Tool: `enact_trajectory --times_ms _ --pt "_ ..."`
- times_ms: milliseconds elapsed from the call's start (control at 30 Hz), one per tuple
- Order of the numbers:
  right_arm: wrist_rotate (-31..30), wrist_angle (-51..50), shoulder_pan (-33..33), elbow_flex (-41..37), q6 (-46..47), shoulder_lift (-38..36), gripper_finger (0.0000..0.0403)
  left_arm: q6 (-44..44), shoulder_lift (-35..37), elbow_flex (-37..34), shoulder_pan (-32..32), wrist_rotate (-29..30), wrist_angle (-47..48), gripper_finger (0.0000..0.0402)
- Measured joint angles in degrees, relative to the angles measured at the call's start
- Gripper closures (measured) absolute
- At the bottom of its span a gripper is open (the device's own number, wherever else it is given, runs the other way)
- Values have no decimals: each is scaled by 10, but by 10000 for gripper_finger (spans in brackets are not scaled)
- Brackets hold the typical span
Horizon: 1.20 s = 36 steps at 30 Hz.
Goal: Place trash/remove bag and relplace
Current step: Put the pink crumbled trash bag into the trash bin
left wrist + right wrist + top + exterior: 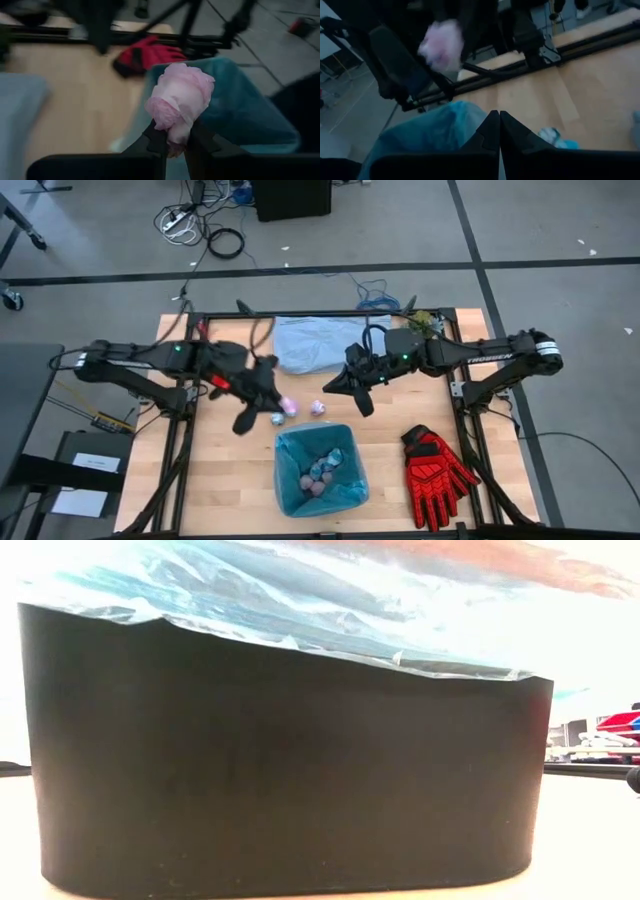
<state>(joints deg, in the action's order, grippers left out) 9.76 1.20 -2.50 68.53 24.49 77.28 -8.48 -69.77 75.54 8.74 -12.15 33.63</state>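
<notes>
My left gripper is shut on a pink crumpled paper wad, just beyond the far rim of the black bin. The bright cyan liner lines the bin and folds over its rim; several wads lie inside it. A white-pink wad and a light blue one rest on the table near the bin. My right gripper is shut and holds nothing; it hovers by the bin's far right side. The right wrist view also shows the held wad. My left gripper pinches the pink wad's lower end between its two fingers. Most of the wad stands out beyond the fingertips. It is lifted clear of the table, near the bin's far rim.
A paler grey-blue plastic bag lies flat at the table's far edge. Red and black gloves lie right of the bin. A small green plant sits at the far right corner. Bare wood lies left of the bin.
</notes>
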Motion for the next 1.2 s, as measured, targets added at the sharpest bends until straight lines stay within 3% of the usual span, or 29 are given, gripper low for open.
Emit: enact_trajectory --times_ms 133,267,533,700,933,1200 --pt "0 -25 -9 0 -1 -17 401 -25 -36 16 32 -2 -2 353" --pt "-5 -56 -21 0 -2 -35 402 -40 -56 18 60 43 -21 353" --pt "-72 -105 -48 0 -12 -50 395 -98 -76 18 107 80 -27 353" --pt "-94 -106 -62 0 -23 -51 385 -141 -79 18 137 138 -20 350" --pt "-103 -108 -67 0 -34 -51 371 -202 -99 18 169 163 -25 308" --pt "-102 -105 -67 0 -48 -51 369 -201 -126 18 192 215 -21 249"
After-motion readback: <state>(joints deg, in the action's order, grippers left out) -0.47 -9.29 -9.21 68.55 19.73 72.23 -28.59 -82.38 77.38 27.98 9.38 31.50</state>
